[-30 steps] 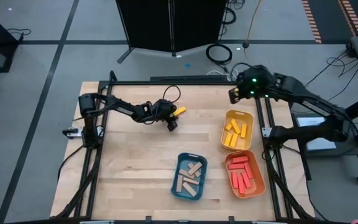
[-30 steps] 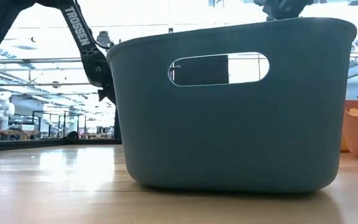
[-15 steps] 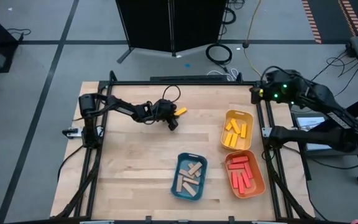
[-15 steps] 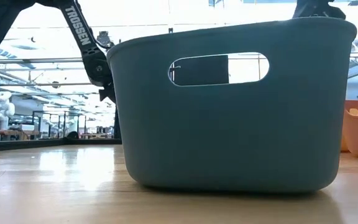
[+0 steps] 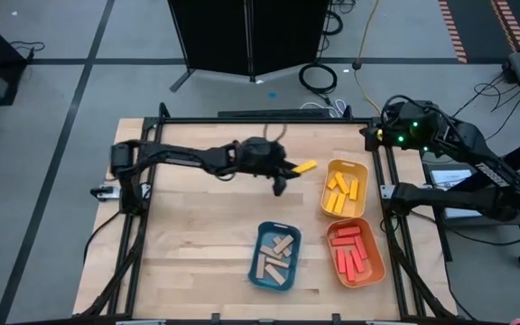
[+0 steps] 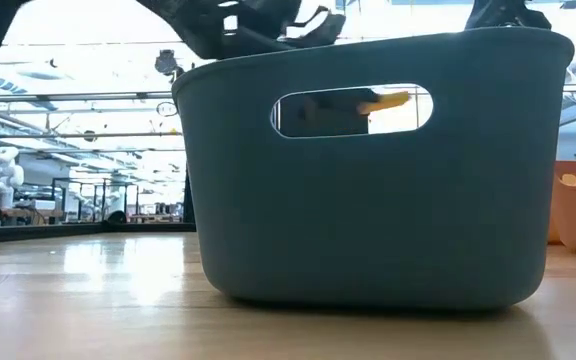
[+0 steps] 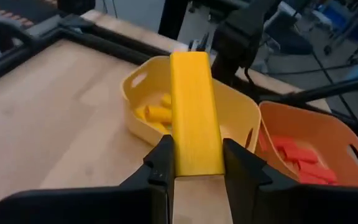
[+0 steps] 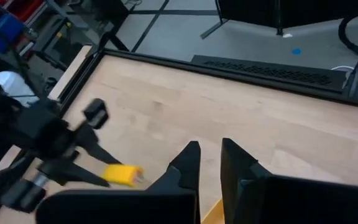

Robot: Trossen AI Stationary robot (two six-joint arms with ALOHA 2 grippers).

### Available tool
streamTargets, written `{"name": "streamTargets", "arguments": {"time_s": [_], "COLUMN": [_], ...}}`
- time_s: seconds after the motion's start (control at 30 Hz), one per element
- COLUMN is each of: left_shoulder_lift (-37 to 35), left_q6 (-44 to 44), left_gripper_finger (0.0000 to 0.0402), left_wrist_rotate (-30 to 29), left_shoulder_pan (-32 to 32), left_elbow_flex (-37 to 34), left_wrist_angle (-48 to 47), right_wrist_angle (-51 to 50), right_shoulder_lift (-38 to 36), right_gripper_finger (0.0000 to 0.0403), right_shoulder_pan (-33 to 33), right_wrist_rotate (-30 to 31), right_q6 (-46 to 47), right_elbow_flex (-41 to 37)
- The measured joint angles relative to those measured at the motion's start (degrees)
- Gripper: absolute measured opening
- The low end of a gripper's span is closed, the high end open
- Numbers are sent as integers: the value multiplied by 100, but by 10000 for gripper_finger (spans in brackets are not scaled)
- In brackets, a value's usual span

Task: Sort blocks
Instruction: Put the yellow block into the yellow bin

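Wooden table [image 5: 197,244] carries three trays at right, and the left gripper [image 5: 289,171], clamped on a yellow block [image 5: 306,167], carries it just left of the yellow tray [image 5: 345,166], where release should come next, while the right gripper [image 8: 207,155] waits closed far right.

A yellow block [image 5: 306,167] is showing bright against the pale, light-grained wooden table [image 5: 197,235]. At about three o'clock on the table, a yellow tray [image 5: 345,188] is carrying yellow blocks [image 5: 340,191]. Toward five o'clock, an orange tray [image 5: 355,254] is showing red blocks [image 5: 351,250]. Near six o'clock, a dusty blue tray [image 5: 275,256] is holding plain tan blocks [image 5: 276,254]. The two arms are appearing dark, nearly black.
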Motion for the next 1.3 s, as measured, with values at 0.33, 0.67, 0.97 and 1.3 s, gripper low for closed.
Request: {"name": "streamTargets", "arguments": {"time_s": [0.33, 0.67, 0.97, 1.3], "left_shoulder_lift": [2093, 3155, 3344, 3322], "left_q6": [-1029, -1504, -1769, -1947], "left_gripper_finger": [79, 79, 79, 220], "left_wrist_rotate": [765, 832, 965, 955], "left_shoulder_pan": [-117, -199, -213, -110], "left_elbow_flex": [2211, 3588, 3862, 3862], "left_wrist_angle": [-431, -1304, -1403, -1167], "right_wrist_angle": [23, 23, -6, -122], "right_shoulder_lift": [31, 36, 27, -134], "right_gripper_finger": [0, 0, 0, 0], "right_shoulder_pan": [188, 424, 638, 643], "right_wrist_rotate": [-143, -162, -159, -164], "right_q6": [85, 261, 155, -42], "right_elbow_flex": [-2, -2, -2, -2]}}
